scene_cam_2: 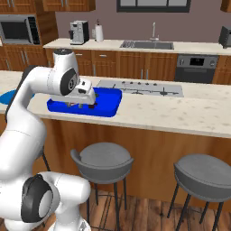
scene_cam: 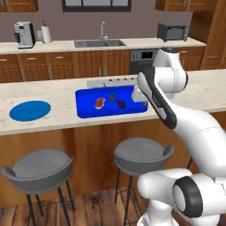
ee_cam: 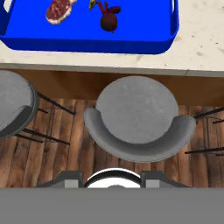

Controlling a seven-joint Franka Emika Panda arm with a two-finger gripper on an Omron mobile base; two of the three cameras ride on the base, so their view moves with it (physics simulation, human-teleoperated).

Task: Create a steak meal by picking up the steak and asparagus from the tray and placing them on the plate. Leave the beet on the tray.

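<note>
- One blue tray (scene_cam: 88,110) is sitting on the pale surface (scene_cam: 57,95), with one steak (scene_cam: 99,103), one asparagus (scene_cam: 112,97) stalk and one beet (scene_cam: 121,104) lying inside it.
- The steak is lying at the left, the asparagus in the middle and farther back, the beet at the right, each apart from the others.
- One round blue plate (scene_cam: 30,110) is lying bare on the surface, well left of the tray.
- The hand (scene_cam: 137,95) is hanging in front of the tray, short of the near rim; I cannot tell how far it is standing open, and no food is showing in it.
- Three grey stools (scene_cam: 142,155) are standing below the surface's front edge.
</note>
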